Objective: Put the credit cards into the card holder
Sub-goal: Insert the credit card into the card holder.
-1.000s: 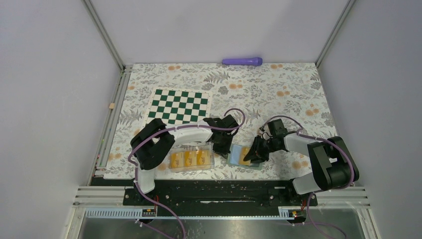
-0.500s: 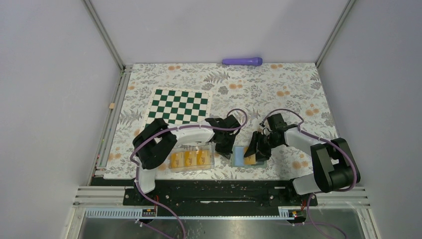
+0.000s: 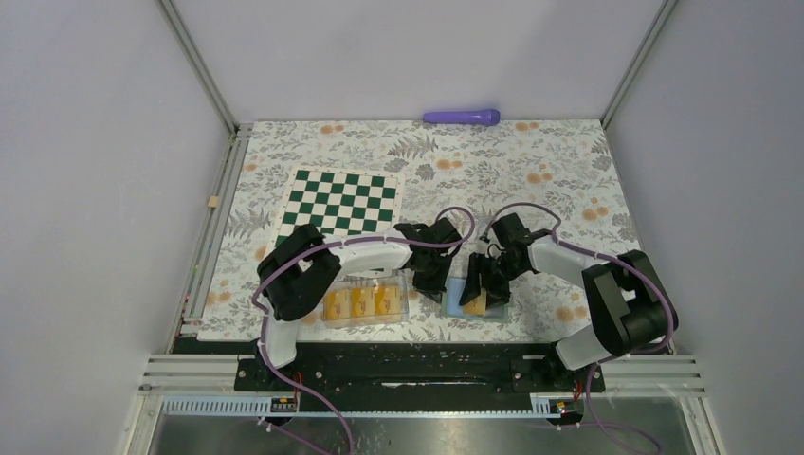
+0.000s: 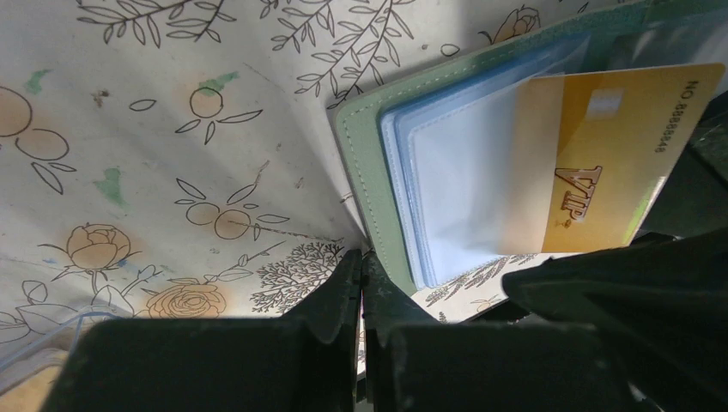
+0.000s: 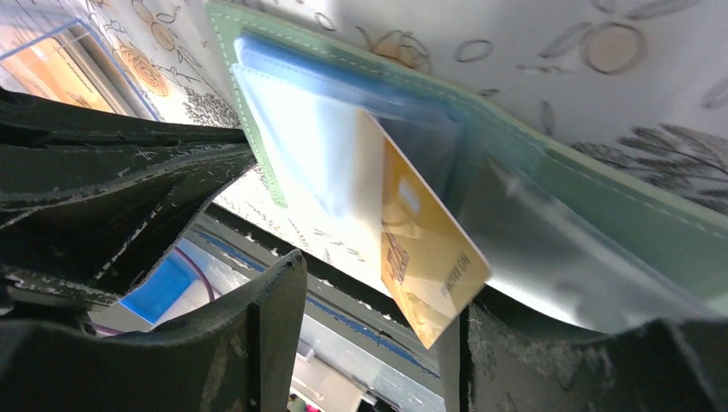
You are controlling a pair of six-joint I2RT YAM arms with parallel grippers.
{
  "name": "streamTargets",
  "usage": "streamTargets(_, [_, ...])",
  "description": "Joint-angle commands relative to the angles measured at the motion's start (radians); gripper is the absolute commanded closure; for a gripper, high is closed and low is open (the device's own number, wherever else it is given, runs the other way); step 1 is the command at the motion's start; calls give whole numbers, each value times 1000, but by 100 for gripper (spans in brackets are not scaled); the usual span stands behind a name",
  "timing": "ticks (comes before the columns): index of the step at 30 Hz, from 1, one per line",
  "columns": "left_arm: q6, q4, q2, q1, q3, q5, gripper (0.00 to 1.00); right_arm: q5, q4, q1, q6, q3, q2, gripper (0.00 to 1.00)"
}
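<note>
At the near edge of the table (image 3: 569, 180), I'm bracing the holder (image 4: 360, 154) with the left gripper (image 4: 360, 283) shut tight at its corner while the card (image 4: 601, 163) is sitting half inside a blue sleeve (image 4: 464, 180) between the right gripper's (image 5: 378, 292) parted jaws, so I'm lining up a flat, straight push inward.

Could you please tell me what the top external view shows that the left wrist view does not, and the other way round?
Only the top external view shows the green-and-white checkered board and the purple cylinder by the far wall. Only the left wrist view shows the "VIP" lettering and the printed number on the orange-yellow plastic card, and that it sits partly inside a clear sleeve. Both show the open sage-green card holder with its light blue inside, lying on the floral cloth.
</note>
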Motion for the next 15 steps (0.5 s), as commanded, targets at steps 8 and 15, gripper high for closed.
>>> streamTargets(8, [32,-24,77,-28,25,-35,100,-26,3,111,-50,102,123,41])
streamTargets(15, [35,-29,72,-28,15,-42,100,38,-84,111,-47,136,64,35])
